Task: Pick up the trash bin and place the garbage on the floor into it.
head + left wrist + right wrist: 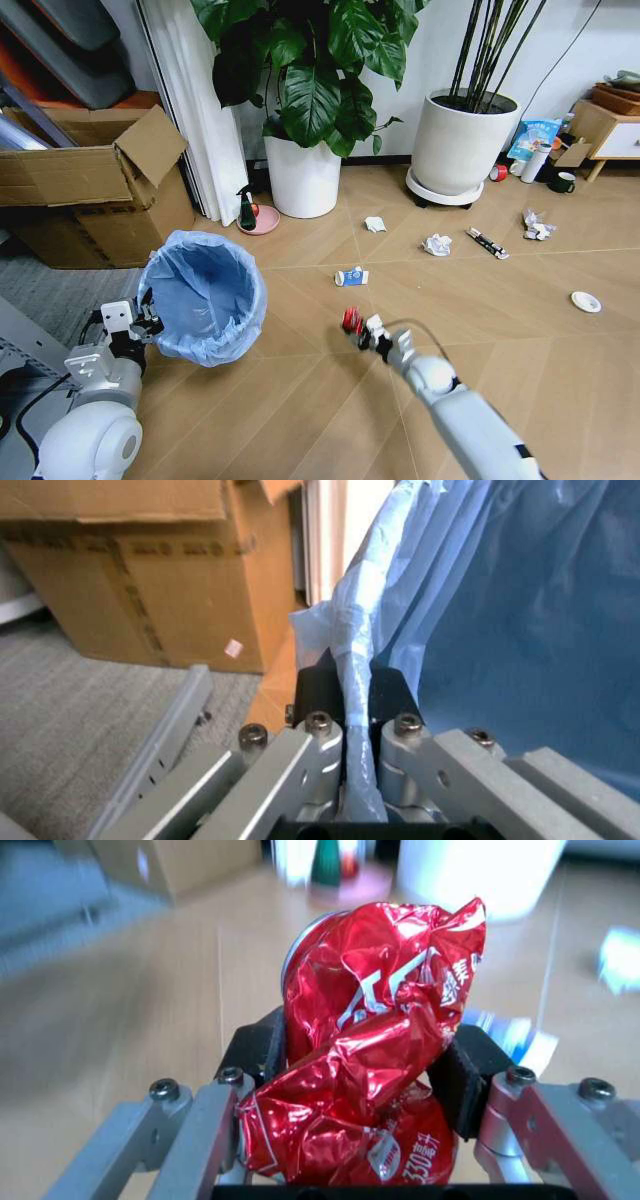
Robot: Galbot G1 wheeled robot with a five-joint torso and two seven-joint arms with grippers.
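Wooden floor [300, 400] in a room corner, seen from the head: cardboard box [95, 185] at left, two white plant pots [302, 175] against the wall. Trash bin [203, 295] with light-blue liner held tipped just above the floor at left, left tool [140, 322] clamped on its rim. Right tool [358, 328] just right of the bin's mouth, closed on a red crumpled can [351, 320]. Lying well apart on the floor beyond: blue-white packet [351, 277], paper wads [437, 244], stick wrapper [488, 243], white disc [586, 301].

Left wrist view: black pads [390, 694] pinched either side of a fold of the blue bag [355, 675], box behind.

Right wrist view: red can [375, 1042] squeezed between the pads [462, 1080], off the floor.

Judged progress: bin lifted, first piece picked but not yet dropped in; no litter visible inside the bin; remaining scattered pieces untouched.
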